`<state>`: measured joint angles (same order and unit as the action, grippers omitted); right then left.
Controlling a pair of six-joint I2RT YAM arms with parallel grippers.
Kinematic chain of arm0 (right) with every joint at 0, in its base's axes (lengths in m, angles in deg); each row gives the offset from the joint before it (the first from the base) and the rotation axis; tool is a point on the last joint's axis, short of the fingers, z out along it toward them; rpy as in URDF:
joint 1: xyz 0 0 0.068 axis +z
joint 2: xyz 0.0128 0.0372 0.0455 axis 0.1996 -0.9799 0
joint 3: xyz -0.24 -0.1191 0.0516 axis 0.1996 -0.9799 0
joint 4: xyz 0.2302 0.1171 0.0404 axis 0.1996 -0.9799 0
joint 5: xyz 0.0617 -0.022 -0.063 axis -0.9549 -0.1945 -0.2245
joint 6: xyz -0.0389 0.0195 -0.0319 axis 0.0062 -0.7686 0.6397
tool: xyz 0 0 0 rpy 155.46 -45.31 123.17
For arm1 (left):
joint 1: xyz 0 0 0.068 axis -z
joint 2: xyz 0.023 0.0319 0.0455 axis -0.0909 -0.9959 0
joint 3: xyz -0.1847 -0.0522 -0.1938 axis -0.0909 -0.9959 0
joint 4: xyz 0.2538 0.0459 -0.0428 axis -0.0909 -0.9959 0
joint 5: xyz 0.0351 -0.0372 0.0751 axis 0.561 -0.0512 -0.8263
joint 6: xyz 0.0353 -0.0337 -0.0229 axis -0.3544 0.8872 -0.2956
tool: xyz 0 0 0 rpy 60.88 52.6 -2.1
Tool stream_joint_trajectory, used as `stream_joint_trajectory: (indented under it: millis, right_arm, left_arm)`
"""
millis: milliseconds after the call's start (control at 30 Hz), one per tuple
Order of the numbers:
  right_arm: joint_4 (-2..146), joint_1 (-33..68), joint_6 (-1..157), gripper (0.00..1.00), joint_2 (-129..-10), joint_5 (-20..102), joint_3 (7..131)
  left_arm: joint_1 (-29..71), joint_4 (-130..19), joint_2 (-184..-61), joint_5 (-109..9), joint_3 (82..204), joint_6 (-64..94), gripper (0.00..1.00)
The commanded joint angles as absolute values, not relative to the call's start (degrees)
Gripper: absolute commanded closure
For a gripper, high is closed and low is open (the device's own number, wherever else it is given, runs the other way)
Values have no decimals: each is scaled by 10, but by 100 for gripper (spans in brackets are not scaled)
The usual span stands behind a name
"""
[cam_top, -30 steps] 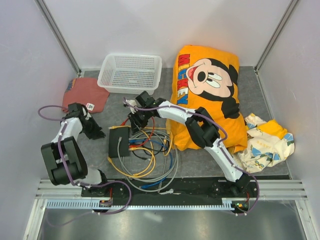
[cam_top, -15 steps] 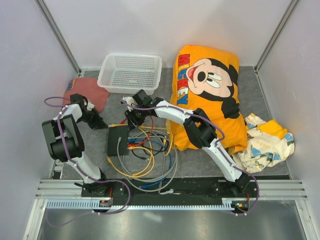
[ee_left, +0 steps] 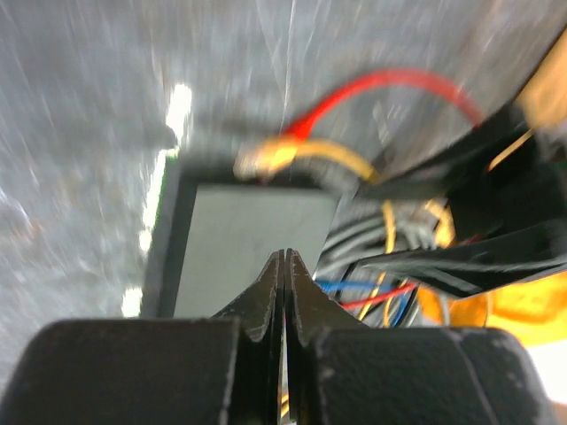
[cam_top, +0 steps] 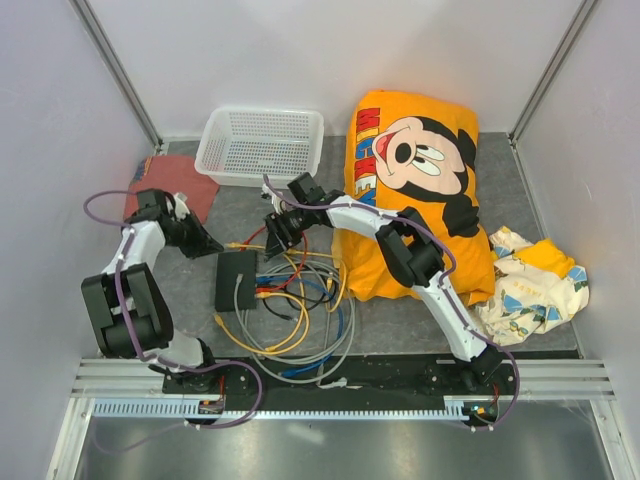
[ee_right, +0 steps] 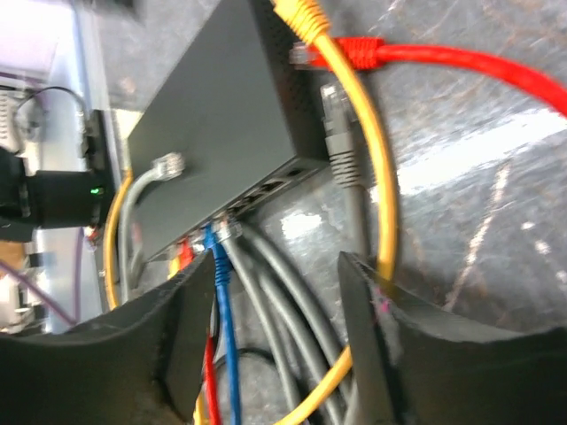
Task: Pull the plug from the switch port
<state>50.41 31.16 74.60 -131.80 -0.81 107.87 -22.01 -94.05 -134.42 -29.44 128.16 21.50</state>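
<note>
Top external: the switch (cam_top: 237, 280) is seen lying flat, at the left edge of the cable tangle (cam_top: 296, 300). Left wrist, badly blurred: the left gripper (ee_left: 283, 258) is pressed closed on nothing. Right wrist: the right gripper (ee_right: 279, 274) is held wide above the tangle; the ports (ee_right: 270, 188) are half hidden.
</note>
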Motion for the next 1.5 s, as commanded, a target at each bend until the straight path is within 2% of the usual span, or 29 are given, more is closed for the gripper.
stream_joint_trajectory:
  millis: [0,633,833,1167,1467]
  right_arm:
    - [566,316,709,33,-1273,-68,1036]
    - [576,345,671,38,-1309,-51,1026]
    - [576,345,665,42,-1321,-54,1030]
    - [578,352,663,56,-1338,-66,1039]
    - [582,357,659,59,-1348,-77,1046]
  left_arm:
    - [-219,-922,-1318,-273,1202,219,98]
    - [-218,-914,-1380,-312,1207,211,99]
    - [-219,-909,-1379,-312,1204,211,98]
    - [-219,-905,-1379,-311,1203,210,98]
    - [-219,-904,-1374,-312,1199,209,98]
